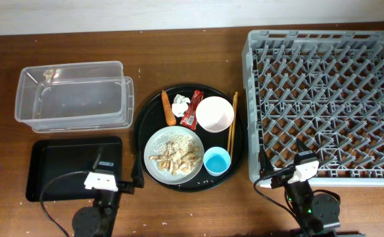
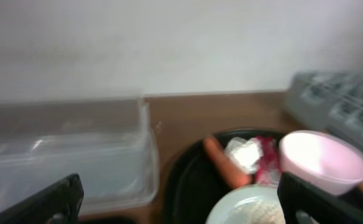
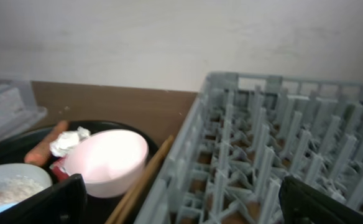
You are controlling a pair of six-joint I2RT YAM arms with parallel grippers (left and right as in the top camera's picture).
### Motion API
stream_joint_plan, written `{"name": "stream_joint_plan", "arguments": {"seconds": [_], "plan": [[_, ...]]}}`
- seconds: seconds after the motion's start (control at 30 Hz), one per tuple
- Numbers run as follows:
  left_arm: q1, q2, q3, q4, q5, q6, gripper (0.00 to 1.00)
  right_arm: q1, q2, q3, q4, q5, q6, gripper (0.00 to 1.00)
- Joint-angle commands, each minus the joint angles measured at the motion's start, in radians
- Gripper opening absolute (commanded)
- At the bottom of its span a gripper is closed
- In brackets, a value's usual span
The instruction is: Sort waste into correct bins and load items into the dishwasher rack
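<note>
Blurred wall point(image 2: 169, 43), plate point(image 2: 228, 202) half cropped

On my left I see the clear plastic box point(image 1: 73, 95) at the far side, with the shallow black tray point(image 1: 60, 164) just in front of it. The grey pegged rack point(image 1: 323, 34) stands on my right. Between them lie the carrot piece point(image 1: 168, 108), crumpled tissue point(image 1: 181, 104) and red wrapper point(image 1: 192, 110) side by side. The white bowl point(image 1: 215, 114) stands upright, with the chopsticks point(image 1: 232, 122) along its right. Nearer me are the upright blue cup point(image 1: 217, 161) and the grey-green plate point(image 1: 148, 161) bearing scraps and rice point(image 1: 175, 157).

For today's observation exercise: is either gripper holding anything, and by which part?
Nothing is held. The left gripper and right gripper are both open, fingers empty.
</note>
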Motion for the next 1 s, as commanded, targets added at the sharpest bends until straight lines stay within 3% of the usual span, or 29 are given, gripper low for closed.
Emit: {"name": "stream_joint_plan", "arguments": {"seconds": [0.0,0.03,0.13,0.2,0.3,0.37,0.4,0.5,0.53,0.57,0.6,0.67,0.7,0.73,0.9,0.93,0.97], "plan": [[0.003,-0.008,0.025,0.227,0.170,0.019,0.99,0.003,-0.006,0.037,0.029,-0.087,0.001,0.98],[0.003,0.014,0.114,0.191,0.166,0.018,0.99,0.003,0.011,0.126,-0.001,-0.096,0.075,0.98],[0.003,0.168,0.341,-0.039,0.168,0.018,0.99,0.003,0.134,0.333,-0.137,-0.113,0.077,0.98],[0.003,0.450,0.639,-0.263,0.184,0.019,0.99,0.003,0.379,0.579,-0.319,-0.113,0.077,0.98],[0.003,0.822,0.939,-0.451,0.410,0.019,0.99,0.003,0.684,0.832,-0.546,-0.158,0.076,0.98],[-0.010,1.057,1.103,-0.636,0.575,0.019,0.99,0.003,0.837,0.936,-0.596,-0.236,0.076,0.98],[-0.032,1.148,1.137,-0.701,0.581,0.019,0.99,0.003,0.888,0.961,-0.601,-0.323,0.076,0.98],[-0.044,1.262,1.138,-0.734,0.819,0.001,0.99,0.003,0.931,0.965,-0.623,-0.379,0.076,0.98],[-0.058,1.290,1.138,-0.748,0.811,0.009,0.99,-0.005,0.938,0.965,-0.644,-0.308,0.108,0.98],[-0.123,1.298,1.138,-0.759,0.699,0.012,0.99,-0.048,0.950,0.965,-0.674,-0.209,0.229,0.98],[-0.236,1.298,1.138,-0.778,0.439,0.011,0.99,-0.109,0.971,0.965,-0.702,-0.204,0.231,0.98],[-0.409,1.326,1.138,-0.788,0.170,-0.001,1.00,-0.264,1.018,0.965,-0.763,-0.204,0.231,0.98],[-0.496,1.372,1.138,-0.780,0.124,-0.029,0.94,-0.356,1.048,0.965,-0.802,-0.235,0.231,0.98],[-0.553,1.453,1.138,-0.779,0.076,-0.079,0.82,-0.404,1.068,0.965,-0.829,-0.325,0.231,0.98],[-0.645,1.674,1.138,-0.686,0.046,-0.089,0.57,-0.409,1.075,0.965,-0.829,-0.452,0.230,0.98],[-0.645,1.690,1.138,-0.677,0.042,-0.089,0.44,-0.409,1.075,0.965,-0.829,-0.452,0.231,0.98],[-0.645,1.700,1.138,-0.655,0.039,-0.089,0.17,-0.409,1.075,0.965,-0.832,-0.452,0.230,0.98]]}}
